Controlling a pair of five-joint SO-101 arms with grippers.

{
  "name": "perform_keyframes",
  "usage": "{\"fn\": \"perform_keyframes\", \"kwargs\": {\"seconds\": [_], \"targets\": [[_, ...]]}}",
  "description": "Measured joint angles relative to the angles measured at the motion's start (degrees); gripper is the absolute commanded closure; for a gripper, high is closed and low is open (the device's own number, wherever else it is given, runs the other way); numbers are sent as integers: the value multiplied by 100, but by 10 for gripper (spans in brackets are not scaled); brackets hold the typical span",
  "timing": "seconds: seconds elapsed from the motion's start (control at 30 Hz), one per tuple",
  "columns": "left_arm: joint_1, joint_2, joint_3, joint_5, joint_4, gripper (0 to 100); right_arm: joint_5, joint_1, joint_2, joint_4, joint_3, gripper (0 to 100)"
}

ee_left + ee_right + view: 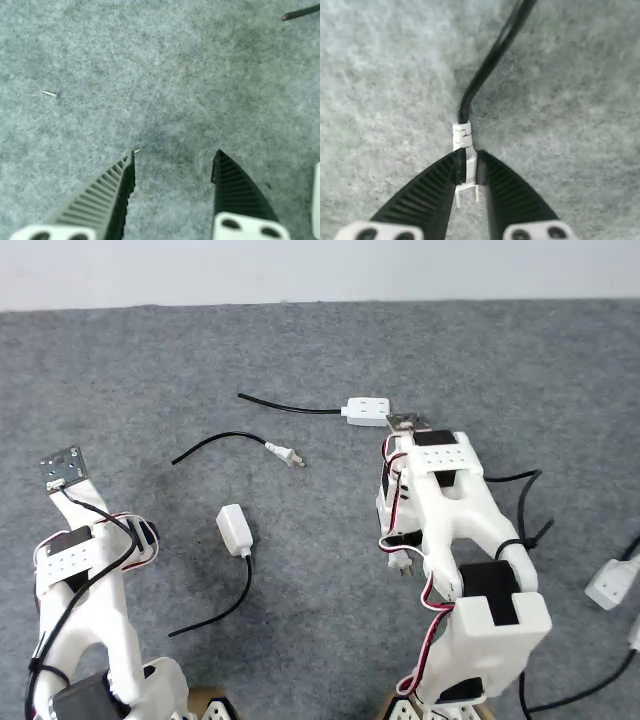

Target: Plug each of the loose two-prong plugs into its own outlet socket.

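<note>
Holding the plug the right way is the big job now. The small white two-prong plug (462,136) is pinched between the tips of the right tool (470,153), which is closed tight on the plug's flat sides. Its two metal prongs point back toward the wrist. Its black cord (490,65) runs away over the grey tabletop (580,100). The right arm (450,510) sits to the right of the tabletop's middle. The white outlet socket (367,411) lies just past the arm, toward the far edge.

I think the step in hand is to bring the prongs to that socket's holes. To do it well, the plug should be turned so the prongs face the holes. Then it should be lined up straight and pushed in slowly. The socket looks light (it may slide when pushed), so a gentle, straight push seems best. The cord should not tug the plug sideways.

Another loose plug (287,454) lies near the middle of the tabletop. A white block (234,528) with a cord, maybe another socket, lies closer to the near edge. The left tool (175,152) hangs wide open over bare tabletop by the left edge, holding nothing.
</note>
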Motion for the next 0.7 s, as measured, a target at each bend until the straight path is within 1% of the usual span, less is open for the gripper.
{"fn": "perform_keyframes", "kwargs": {"seconds": [0.33, 0.53, 0.7], "targets": [[0, 0, 0, 0, 0, 768, -26, -105, 44, -273, 132, 957], [0, 0, 0, 0, 0, 768, -70, -132, 431, -264, -220, 956], [0, 0, 0, 0, 0, 768, -97, -141, 440, -264, -229, 900]]}}
